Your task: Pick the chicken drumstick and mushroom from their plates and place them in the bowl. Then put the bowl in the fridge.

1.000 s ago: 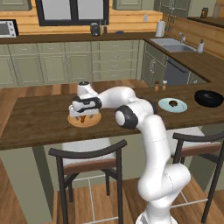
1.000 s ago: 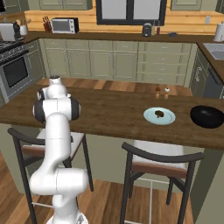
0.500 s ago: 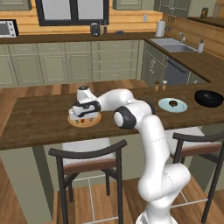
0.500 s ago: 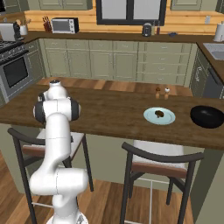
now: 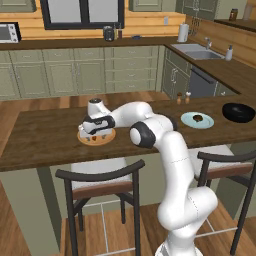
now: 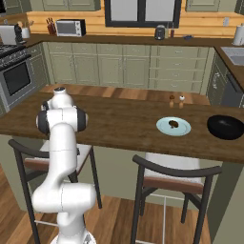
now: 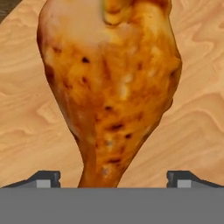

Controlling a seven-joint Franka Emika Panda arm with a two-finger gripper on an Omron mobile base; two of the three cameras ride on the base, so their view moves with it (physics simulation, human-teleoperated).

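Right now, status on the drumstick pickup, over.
Hand open, low over the tan plate. Chicken drumstick lies on it between the fingertips, not yet gripped. Nothing blocking.

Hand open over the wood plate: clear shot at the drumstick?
Probably yes. The hand is open, one fingertip each side of the chicken drumstick on the tan plate, nothing between.
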